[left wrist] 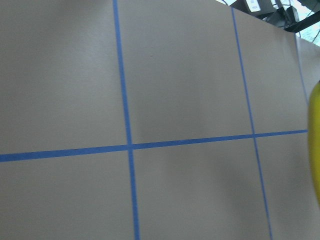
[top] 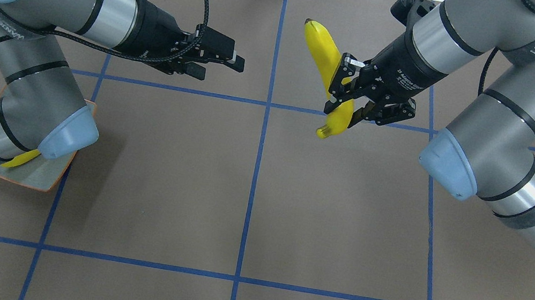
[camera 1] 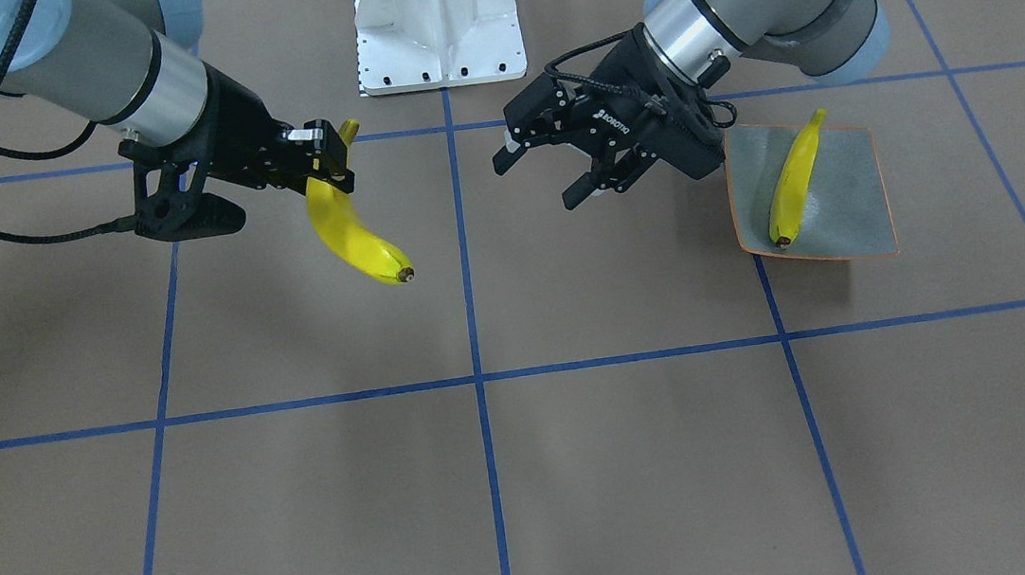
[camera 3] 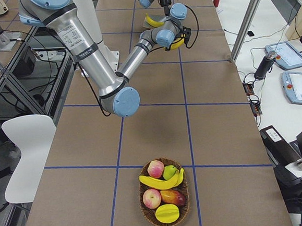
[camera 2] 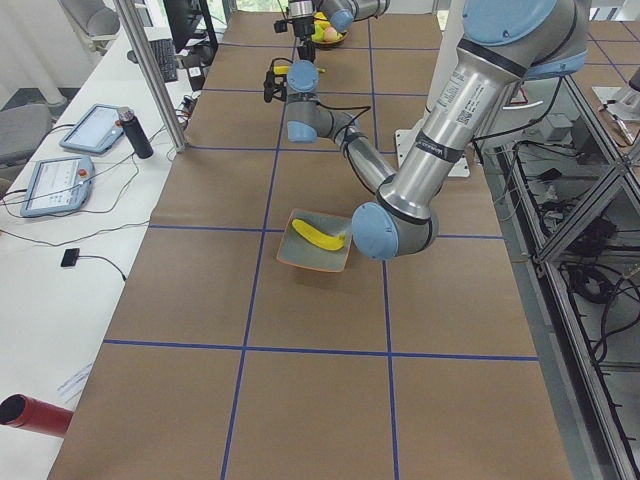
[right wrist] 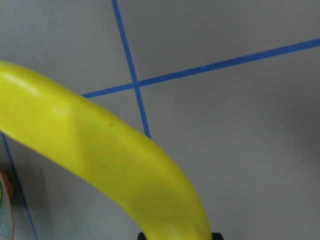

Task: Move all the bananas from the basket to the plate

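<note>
The held banana (camera 1: 355, 237) hangs in the air above the middle of the table (camera 1: 532, 476), clamped between the fingers of the right claw (camera 1: 332, 159) toward its stem end. The long, thick part sticks out free on the far side from the robot. Just across the centre line to the left, and not touching it, is the left claw (camera 1: 539, 178). Its jaws are spread wide with nothing in them, and it is turned toward the fruit. Farther left lies the plate (camera 1: 846, 195), flat on the table, with one plate banana (camera 1: 797, 181) set aslant across it. Well off at the table's right end is the basket (camera 3: 142, 210), where the basket bananas (camera 3: 159, 182) lie among other fruit. I count two, though one is partly hidden. The step looks like a hand-over: the right arm has fruit bound for a plate on the left arm's side. The next move calls for closing the gap so that the free length slides between the left jaws. The left claw should close firmly before the right lets go, or the banana drops to the table. It then goes beside the plate banana, not on top of it.
</note>
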`<action>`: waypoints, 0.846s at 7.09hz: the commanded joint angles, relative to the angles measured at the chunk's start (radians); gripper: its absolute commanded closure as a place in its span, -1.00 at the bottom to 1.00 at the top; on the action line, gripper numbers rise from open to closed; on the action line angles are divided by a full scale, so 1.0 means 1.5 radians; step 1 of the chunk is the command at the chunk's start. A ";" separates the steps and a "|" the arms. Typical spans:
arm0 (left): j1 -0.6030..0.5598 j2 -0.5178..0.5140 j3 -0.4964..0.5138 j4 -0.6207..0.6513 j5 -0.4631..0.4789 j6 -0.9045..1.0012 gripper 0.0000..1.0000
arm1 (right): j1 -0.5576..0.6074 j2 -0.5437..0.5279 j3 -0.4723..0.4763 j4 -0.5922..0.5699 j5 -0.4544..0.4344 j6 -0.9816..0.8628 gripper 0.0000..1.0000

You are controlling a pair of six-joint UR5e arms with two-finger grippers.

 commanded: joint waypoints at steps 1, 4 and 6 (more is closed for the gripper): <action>0.033 -0.046 0.009 -0.025 0.058 -0.064 -1.00 | -0.029 0.021 0.004 0.000 -0.004 0.072 1.00; 0.037 -0.071 0.024 -0.035 0.099 -0.103 -1.00 | -0.037 0.022 0.011 0.003 -0.004 0.121 1.00; 0.036 -0.071 0.047 -0.053 0.114 -0.104 -1.00 | -0.037 0.014 0.021 0.003 -0.003 0.121 1.00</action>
